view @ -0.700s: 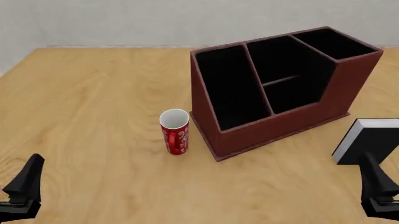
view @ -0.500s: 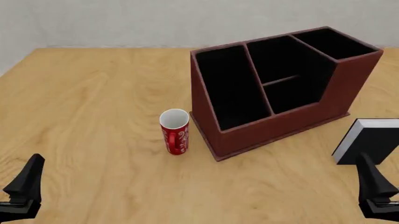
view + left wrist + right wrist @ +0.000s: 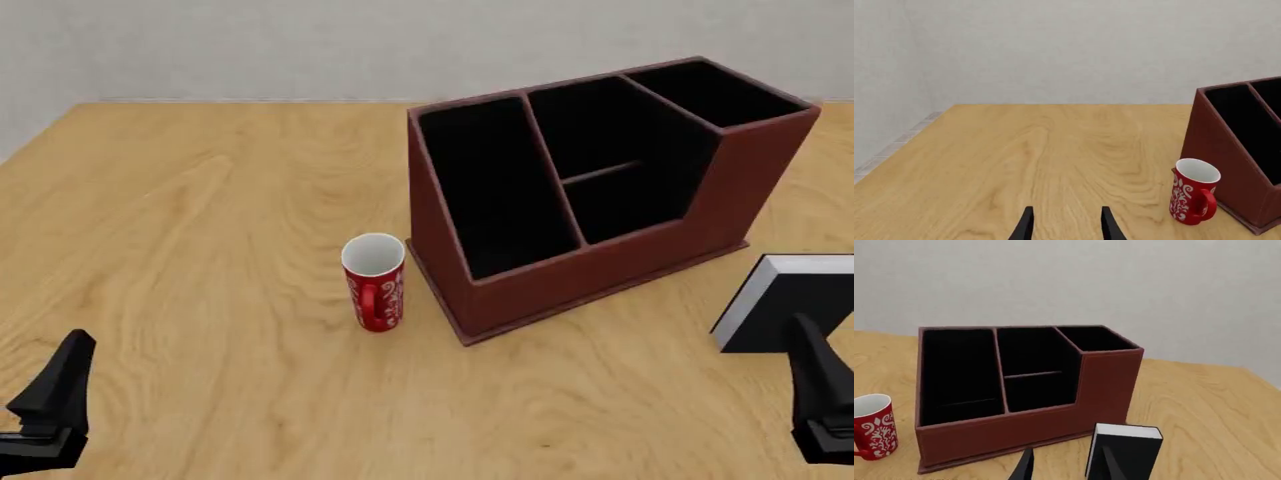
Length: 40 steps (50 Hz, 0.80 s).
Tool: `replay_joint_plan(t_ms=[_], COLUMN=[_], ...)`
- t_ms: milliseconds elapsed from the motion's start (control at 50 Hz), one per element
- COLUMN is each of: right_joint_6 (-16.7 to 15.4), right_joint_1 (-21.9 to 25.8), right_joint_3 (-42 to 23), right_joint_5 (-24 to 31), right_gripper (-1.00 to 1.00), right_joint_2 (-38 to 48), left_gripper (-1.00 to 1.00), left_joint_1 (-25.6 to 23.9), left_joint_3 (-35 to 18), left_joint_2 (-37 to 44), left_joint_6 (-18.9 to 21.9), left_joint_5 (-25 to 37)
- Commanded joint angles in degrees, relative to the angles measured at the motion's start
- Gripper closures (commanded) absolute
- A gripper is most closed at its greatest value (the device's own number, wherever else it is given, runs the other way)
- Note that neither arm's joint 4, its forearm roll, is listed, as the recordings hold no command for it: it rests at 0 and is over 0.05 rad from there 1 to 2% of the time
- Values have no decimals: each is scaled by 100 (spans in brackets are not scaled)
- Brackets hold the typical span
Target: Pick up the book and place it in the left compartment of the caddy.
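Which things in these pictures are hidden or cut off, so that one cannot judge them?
- The book: front view, its right side is cut by the picture edge; the right gripper covers its lower part in the right wrist view.
- The caddy: left wrist view, cut by the edge.
- The left compartment: its floor is lost in black.

Your right gripper (image 3: 1064, 466): fingers parted, nothing between them. Book (image 3: 1125, 450) stands upright on the table (image 3: 1201, 405), white page edge on top, just ahead of one fingertip. Caddy (image 3: 1021, 432) beyond it; left compartment (image 3: 954, 372) black-lined, long. Red mug (image 3: 871, 426) beside the caddy's left wall.
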Motion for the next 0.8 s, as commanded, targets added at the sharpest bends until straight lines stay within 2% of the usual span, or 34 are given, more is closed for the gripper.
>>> replay_joint_plan(t_ms=[20,100,160,180,200,280,440,480,500,520,580,620,660,680,740,780,800], right_joint_6=[-629,-969,-1055,-1228,-1228,-1675,-2281,-2312,-2529,-2579,-2745,-2997,-3005,-3246,-3357,-3598,-3598], right_joint_1=[45,184,178,254,254,300,424,441,481,511,457,462,468,391,444,399,399], right_joint_3=[-590,-785,-891,-1010,-1011,-1213,-1633,-1691,-1721,-1748,-1845,-1874,-1947,-2022,-2256,-2323,-2324], right_joint_5=[570,683,713,774,777,836,1173,1225,1293,1338,1376,1446,1501,1554,1799,1860,1860], right_gripper=[-100,-100,-100,-100,-100,-100,-100,-100,-100,-100,-100,-100,-100,-100,-100,-100,-100], right_joint_2=[58,291,391,540,538,833,1253,1304,1420,1471,1584,1680,1698,1789,1896,1951,1951], left_gripper=[-100,-100,-100,-100,-100,-100,-100,-100,-100,-100,-100,-100,-100,-100,-100,-100,-100], left_joint_1=[0,0,0,0,0,0,0,0,0,0,0,0,0,0,0,0,0], left_joint_3=[0,0,0,0,0,0,0,0,0,0,0,0,0,0,0,0,0], left_joint_2=[0,0,0,0,0,0,0,0,0,0,0,0,0,0,0,0,0], left_joint_6=[0,0,0,0,0,0,0,0,0,0,0,0,0,0,0,0,0], left_joint_5=[0,0,0,0,0,0,0,0,0,0,0,0,0,0,0,0,0])
